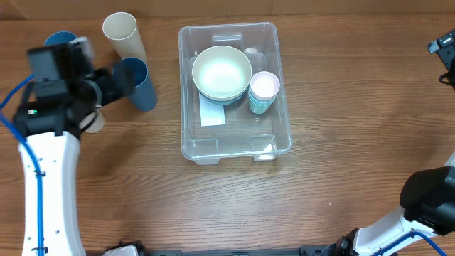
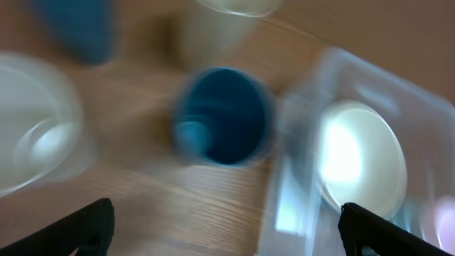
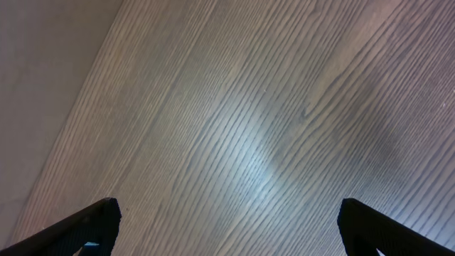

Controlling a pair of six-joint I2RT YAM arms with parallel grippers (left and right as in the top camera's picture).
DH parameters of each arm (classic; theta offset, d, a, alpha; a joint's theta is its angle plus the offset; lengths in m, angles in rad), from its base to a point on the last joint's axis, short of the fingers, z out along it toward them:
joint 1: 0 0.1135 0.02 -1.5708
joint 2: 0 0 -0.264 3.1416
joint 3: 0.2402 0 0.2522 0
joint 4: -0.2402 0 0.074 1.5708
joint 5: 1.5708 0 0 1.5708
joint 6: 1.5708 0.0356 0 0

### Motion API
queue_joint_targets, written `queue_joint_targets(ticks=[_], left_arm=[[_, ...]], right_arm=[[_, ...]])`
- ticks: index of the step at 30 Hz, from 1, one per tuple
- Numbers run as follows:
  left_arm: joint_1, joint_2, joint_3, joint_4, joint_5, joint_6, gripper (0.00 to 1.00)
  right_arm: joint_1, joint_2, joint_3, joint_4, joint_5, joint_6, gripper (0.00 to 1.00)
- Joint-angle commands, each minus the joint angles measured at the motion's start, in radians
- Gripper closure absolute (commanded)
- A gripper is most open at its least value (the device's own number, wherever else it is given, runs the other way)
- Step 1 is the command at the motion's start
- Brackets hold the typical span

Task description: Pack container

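Well, the left gripper (image 2: 227, 222) stands wide open with nothing between its fingers, and a dark blue cup (image 2: 224, 114) stands just ahead of it, mouth showing. The wrist view is smeared, so I cannot tell whether a finger touches the cup. Beyond it is a cream cup (image 1: 121, 32), with a second blue cup (image 1: 61, 39) further left and another cream cup (image 2: 32, 128) on the left. The container (image 1: 234, 135) lies right of the dark cup, mid-table, holding a pale green bowl (image 1: 222, 71) and a small stack of cups (image 1: 264, 92). The right gripper (image 3: 227, 227) gapes too, empty, over bare table (image 3: 249, 142). I reckon the dark cup is next: set the fingers squarely either side of its wall, close gently, and lift well above the rim before crossing to the free near end
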Motion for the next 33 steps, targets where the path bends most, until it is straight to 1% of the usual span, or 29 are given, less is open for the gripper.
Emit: queue_joint_targets(ticks=[1, 3, 6, 9, 13, 16, 19, 21, 22, 24, 25, 26, 27, 29, 33], left_arm=[[0.155, 0.003, 0.031, -0.037, -0.073, -0.195, 0.0], [0.238, 0.005, 0.031, -0.06, -0.072, -0.124, 0.0], [0.271, 0.026, 0.031, -0.056, -0.072, 0.006, 0.0], [0.246, 0.096, 0.031, -0.002, -0.072, 0.101, 0.0], [0.211, 0.198, 0.031, 0.056, -0.071, 0.168, 0.0], [0.151, 0.268, 0.031, 0.11, -0.072, 0.227, 0.0], [0.089, 0.285, 0.031, 0.159, -0.083, 0.281, 0.0], [0.062, 0.285, 0.031, 0.177, -0.091, 0.291, 0.0], [0.051, 0.285, 0.031, 0.176, -0.108, 0.29, 0.02], [0.027, 0.285, 0.031, 0.163, -0.159, 0.29, 0.16], [0.021, 0.285, 0.031, 0.149, -0.187, 0.29, 0.35], [0.021, 0.285, 0.031, 0.145, -0.192, 0.289, 0.4], [0.022, 0.285, 0.031, 0.138, -0.195, 0.289, 0.41], [0.023, 0.285, 0.031, 0.129, -0.217, 0.288, 0.4], [0.023, 0.285, 0.031, 0.136, -0.222, 0.277, 0.34]], right_arm=[[-0.002, -0.025, 0.021, 0.005, 0.007, 0.008, 0.0], [-0.002, -0.025, 0.021, 0.005, 0.007, 0.008, 0.0], [-0.002, -0.025, 0.021, 0.005, 0.008, 0.008, 0.0], [-0.002, -0.025, 0.021, 0.005, 0.007, 0.008, 0.0], [-0.002, -0.025, 0.021, 0.005, 0.007, 0.008, 0.0], [-0.002, -0.025, 0.021, 0.005, 0.007, 0.008, 0.0], [-0.002, -0.025, 0.021, 0.005, 0.008, 0.008, 0.0], [-0.002, -0.025, 0.021, 0.005, 0.007, 0.008, 0.0], [-0.002, -0.025, 0.021, 0.005, 0.007, 0.008, 0.0], [-0.002, -0.025, 0.021, 0.005, 0.007, 0.008, 0.0], [-0.002, -0.025, 0.021, 0.005, 0.007, 0.008, 0.0], [-0.002, -0.025, 0.021, 0.005, 0.007, 0.008, 0.0], [-0.002, -0.025, 0.021, 0.005, 0.007, 0.008, 0.0], [-0.002, -0.025, 0.021, 0.005, 0.007, 0.008, 0.0], [-0.002, -0.025, 0.021, 0.005, 0.007, 0.008, 0.0]])
